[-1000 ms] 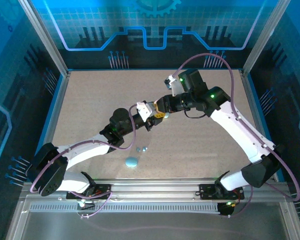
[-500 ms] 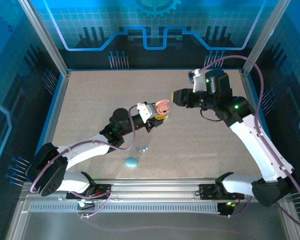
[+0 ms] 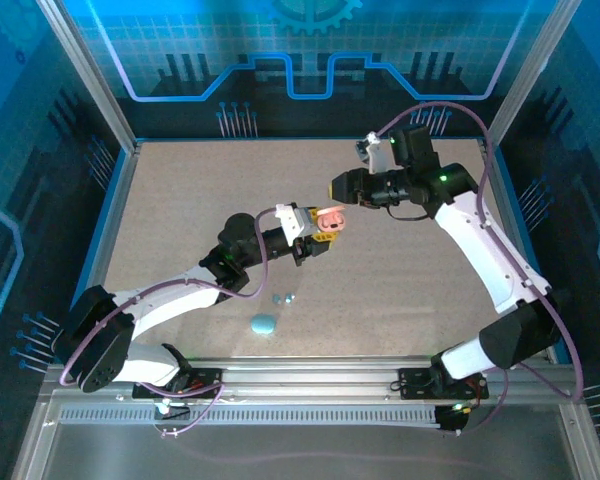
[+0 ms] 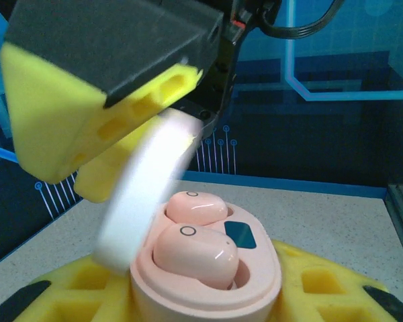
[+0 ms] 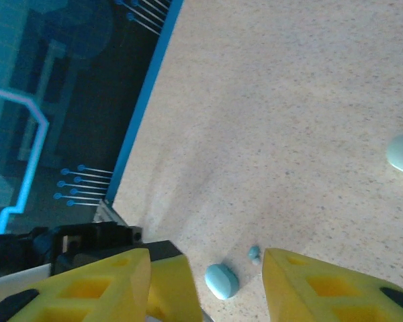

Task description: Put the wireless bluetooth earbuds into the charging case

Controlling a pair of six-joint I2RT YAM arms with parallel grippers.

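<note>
Beige speckled table (image 3: 180,200). Over it the left gripper (image 3: 323,226) is clamped round a pink charging case (image 4: 208,282), lid up, with both pink earbuds (image 4: 195,251) seated. At its one o'clock hovers the right gripper (image 3: 332,190), jaws parted and empty. At the table's six o'clock lies a light blue case (image 3: 264,324), and at its twelve o'clock two loose blue buds (image 3: 283,297), apparently not yet housed.

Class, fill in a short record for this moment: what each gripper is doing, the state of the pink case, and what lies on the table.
left gripper: shut on the pink case, holding it off the table
right gripper: open, close above the case
lid: raised and tilted, a yellow finger of the right gripper right beside it; contact unclear
pink earbuds: two, seated side by side in the case
table: a blue case near the front edge, two small blue buds just beyond it
</note>
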